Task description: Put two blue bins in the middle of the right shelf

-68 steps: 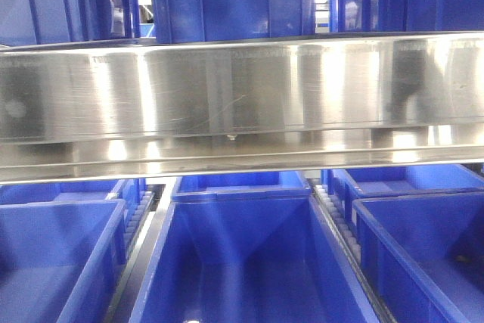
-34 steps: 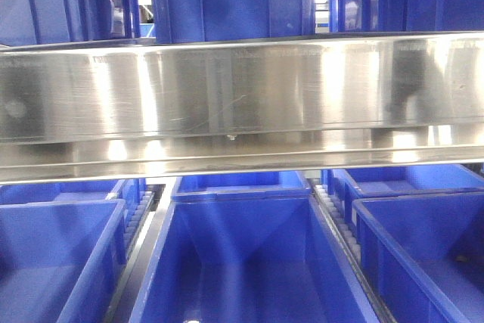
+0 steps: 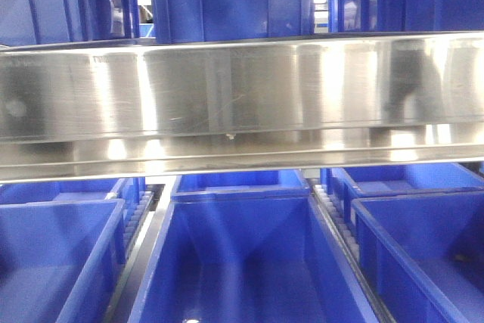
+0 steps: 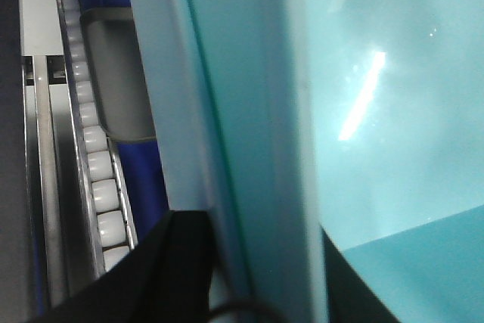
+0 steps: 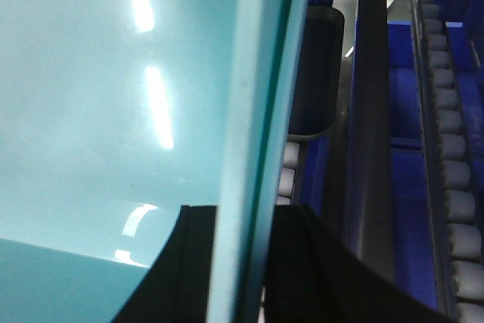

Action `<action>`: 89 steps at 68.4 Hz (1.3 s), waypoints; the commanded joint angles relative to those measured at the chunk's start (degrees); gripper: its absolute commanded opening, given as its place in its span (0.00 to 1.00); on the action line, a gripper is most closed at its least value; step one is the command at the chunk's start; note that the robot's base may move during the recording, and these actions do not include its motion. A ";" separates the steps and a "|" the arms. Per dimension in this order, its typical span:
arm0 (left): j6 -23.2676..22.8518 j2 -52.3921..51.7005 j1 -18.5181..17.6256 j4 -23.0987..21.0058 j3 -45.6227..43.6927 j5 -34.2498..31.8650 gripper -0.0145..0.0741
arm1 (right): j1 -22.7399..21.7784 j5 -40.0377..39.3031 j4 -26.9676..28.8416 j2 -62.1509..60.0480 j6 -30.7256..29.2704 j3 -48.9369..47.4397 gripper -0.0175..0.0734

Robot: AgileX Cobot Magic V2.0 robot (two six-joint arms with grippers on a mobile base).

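Progress looks early, nothing delivered: your left pincer (image 4: 178,88) and right pincer (image 5: 261,88) straddle walls of one bin (image 4: 378,73), clamped or not you cannot tell.

Rounded grey pincer finger (image 4: 115,73), matte black wrist housing (image 4: 170,277), thin cable (image 4: 234,309)

Warehouse or picking-line storage, not a home or lab. It's a gravity flow rack. A brushed stainless steel beam (image 3: 242,88), scuffed and glaring with reflections, runs across the front. Identical blue bins (image 3: 234,262) sit in parallel lanes below it, and upper-tier bins (image 3: 227,1) of the same type stand on the level above. The lanes are split by a roller track (image 4: 94,164), small white rollers in a metal channel. A second roller track (image 5: 454,164) shows in the right wrist view. Strip-light reflections (image 5: 155,104) on the bin wall look like long overhead industrial lighting.
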 commanded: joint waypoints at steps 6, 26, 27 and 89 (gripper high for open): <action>1.48 -1.45 -0.26 -1.75 -1.49 -4.33 0.04 | -0.28 -3.41 -1.56 -0.72 -0.85 -0.80 0.02; 1.48 -1.45 -0.26 -1.75 -1.49 -6.05 0.04 | -0.28 -5.09 -1.56 -0.49 -0.85 -0.80 0.02; 1.48 -1.45 -0.26 -1.75 -1.49 -6.37 0.04 | -0.28 -5.23 -1.56 -0.49 -0.85 -0.80 0.02; 1.48 -1.45 -0.26 -1.75 -1.49 -11.80 0.04 | -0.28 -8.53 -1.56 -0.49 -0.85 -0.80 0.02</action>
